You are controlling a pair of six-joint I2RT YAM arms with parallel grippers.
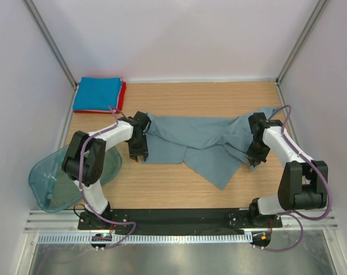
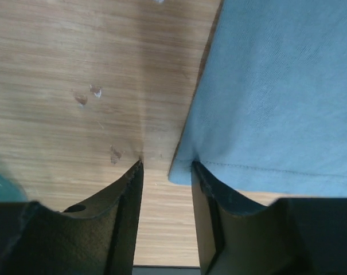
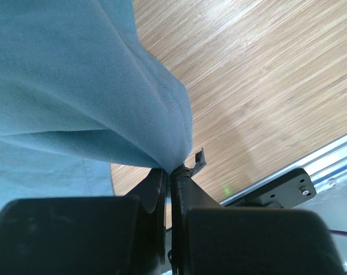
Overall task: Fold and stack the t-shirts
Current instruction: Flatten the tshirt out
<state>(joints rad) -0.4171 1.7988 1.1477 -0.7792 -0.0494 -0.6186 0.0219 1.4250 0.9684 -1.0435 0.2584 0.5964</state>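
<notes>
Now right tool [image 3: 172, 172] pinches soft grey-blue t-shirt [image 1: 202, 140]; left tool [image 2: 167, 164] gapes apart.

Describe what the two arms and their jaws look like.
Both the left arm and right arm have white tube-like links between chunky black joint housings. A thin mauve cable loops along each, from base to wrist. The jaws are matte black, flat-sided and taper to narrow tips. Both arms stand on one black base plate. No markings visible.
</notes>
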